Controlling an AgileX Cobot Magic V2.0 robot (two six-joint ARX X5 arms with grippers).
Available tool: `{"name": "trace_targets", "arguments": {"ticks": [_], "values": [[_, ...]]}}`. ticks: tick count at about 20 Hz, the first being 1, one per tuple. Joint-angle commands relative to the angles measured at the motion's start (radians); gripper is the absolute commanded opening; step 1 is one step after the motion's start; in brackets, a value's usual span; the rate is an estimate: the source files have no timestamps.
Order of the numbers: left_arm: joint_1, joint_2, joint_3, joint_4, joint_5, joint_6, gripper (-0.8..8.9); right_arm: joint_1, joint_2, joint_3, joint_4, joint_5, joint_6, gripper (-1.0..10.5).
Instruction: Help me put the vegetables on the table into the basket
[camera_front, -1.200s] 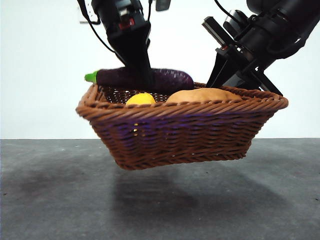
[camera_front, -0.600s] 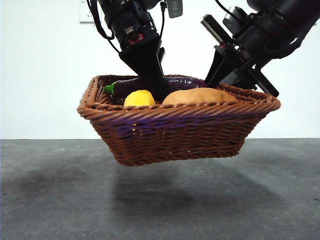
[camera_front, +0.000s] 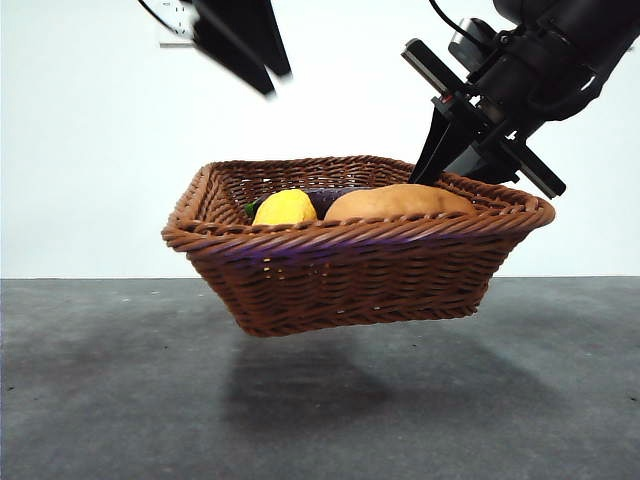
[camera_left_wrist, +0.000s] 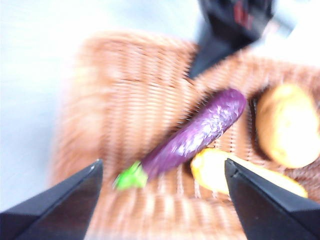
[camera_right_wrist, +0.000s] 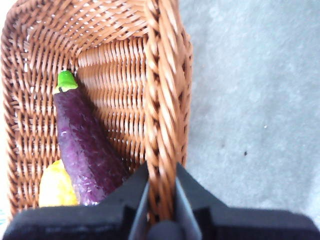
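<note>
- The basket (camera_front: 350, 265) hangs clear of the table (camera_front: 320, 400), its shadow on the surface below; the right gripper (camera_right_wrist: 161, 200) has its fingers clamped on the braided rim at one side wall, one finger inside and one outside
- All three vegetables lie inside: the eggplant (camera_right_wrist: 85, 150) stretches along the basket's length, green stem pointing away from the right gripper, the corn (camera_left_wrist: 235, 175) beside it and the potato (camera_left_wrist: 287, 125) near one end
- The left gripper (camera_left_wrist: 160, 200) is above the basket with fingers spread wide and nothing between them (so any setting-down falls, I judge, to the right arm alone)
- The left wrist view is badly blurred; in the front view the eggplant is almost hidden behind the corn and the rim
</note>
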Motion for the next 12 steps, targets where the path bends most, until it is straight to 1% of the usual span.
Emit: {"name": "trace_targets", "arguments": {"ticks": [1, 2, 3, 5, 6, 9, 10, 12], "values": [[0.043, -0.099, -0.002, -0.029, 0.008, -0.112, 1.97, -0.031, 0.002, 0.011, 0.006, -0.023, 0.031, -0.2], [0.071, -0.159, -0.002, -0.032, 0.008, -0.142, -0.24, -0.07, -0.005, 0.022, -0.011, -0.039, 0.031, -0.2], [0.094, -0.208, -0.002, -0.032, 0.009, -0.167, -0.07, -0.11, -0.011, 0.04, -0.053, -0.045, 0.007, -0.2], [0.128, -0.292, -0.002, -0.037, 0.011, -0.203, -0.07, -0.193, -0.011, 0.098, -0.187, -0.042, -0.088, -0.2], [0.142, -0.325, -0.002, -0.038, 0.011, -0.221, -0.07, -0.234, -0.011, 0.117, -0.225, -0.026, -0.112, -0.2], [0.154, -0.389, -0.002, -0.041, 0.011, -0.228, -0.07, -0.325, 0.0, 0.123, -0.233, -0.01, -0.135, -0.2], [0.154, -0.396, -0.002, -0.041, 0.01, -0.236, -0.07, -0.338, 0.007, 0.122, -0.241, -0.002, -0.157, -0.2], [0.154, -0.395, -0.002, -0.045, 0.01, -0.245, -0.07, -0.349, 0.035, 0.122, -0.245, 0.043, -0.185, -0.2]]}}
